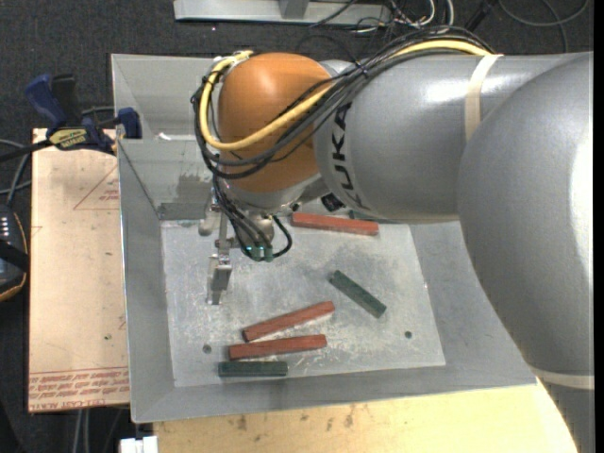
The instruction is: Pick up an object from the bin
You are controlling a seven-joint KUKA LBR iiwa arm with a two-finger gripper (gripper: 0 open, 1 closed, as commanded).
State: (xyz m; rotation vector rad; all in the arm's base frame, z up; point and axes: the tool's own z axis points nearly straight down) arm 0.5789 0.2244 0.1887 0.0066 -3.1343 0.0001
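A: Hovering over bare floor at the left of the bin [142, 281], the gripper [219, 276] shows nothing in its grasp; released or clenched, cannot tell.
B: Next?
A: Approach step, I judge. The closest red stick [288, 321] lies right and nearer: realign, descend.

A: What lies where in the bin [142, 253]?

B: The front bar [252, 369] lies along the front edge, left of middle, with the second bar [276, 347] just behind it and the third bar [288, 321] behind that.

A: The others?

B: The lone bar [357, 293] lies to their right, and the back bar [335, 224] by the floor's back edge.
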